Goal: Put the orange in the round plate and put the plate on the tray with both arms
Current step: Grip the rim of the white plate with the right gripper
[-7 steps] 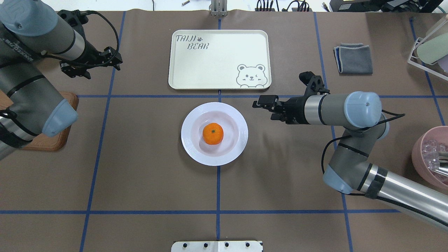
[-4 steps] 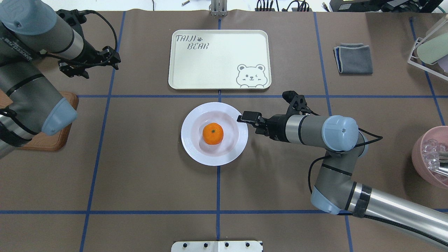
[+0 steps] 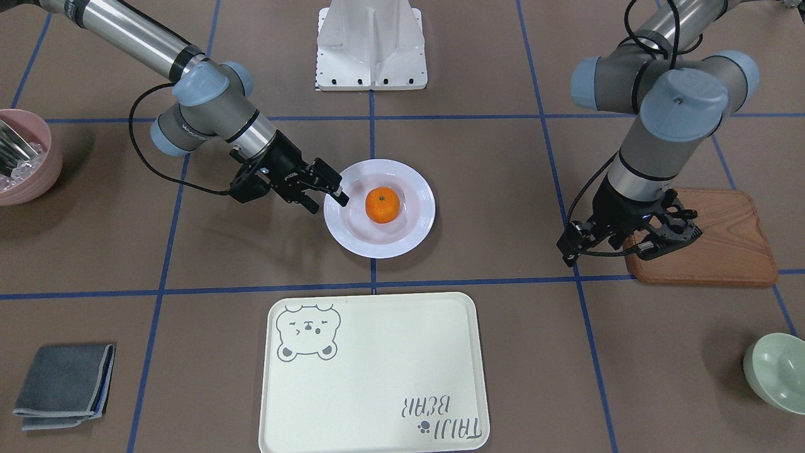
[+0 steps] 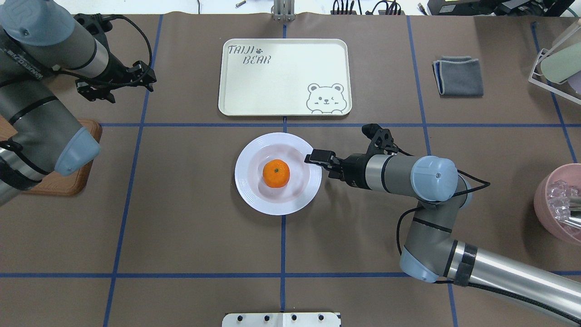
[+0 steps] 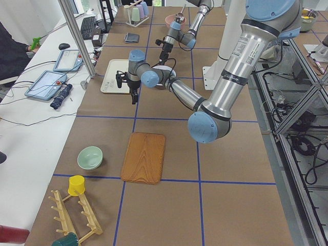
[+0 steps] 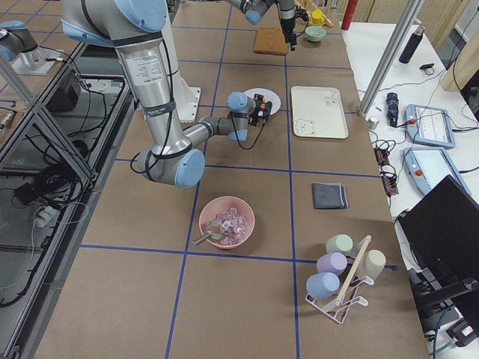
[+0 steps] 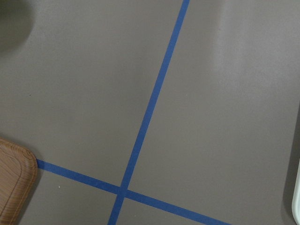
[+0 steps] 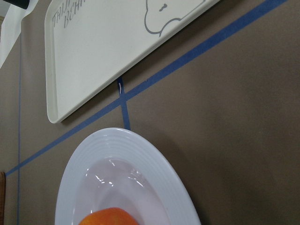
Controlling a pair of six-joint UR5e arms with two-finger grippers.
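Right claw (image 3: 341,194) has slid over to the rim of the round plate (image 3: 377,249), fingers apart, holding nothing. The orange (image 3: 383,206) sits in it, near the tray (image 3: 377,377). Left claw (image 3: 663,245) hangs spread, empty.

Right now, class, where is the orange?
In the overhead view the orange sits in the round plate, mid-frame, the tray beyond it, the right gripper at the plate's right rim.

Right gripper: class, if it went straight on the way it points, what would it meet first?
Probably the round plate: the right gripper points at its near rim, its tip right at the edge. The orange lies next in line. The gripper's height over the rim is unclear.
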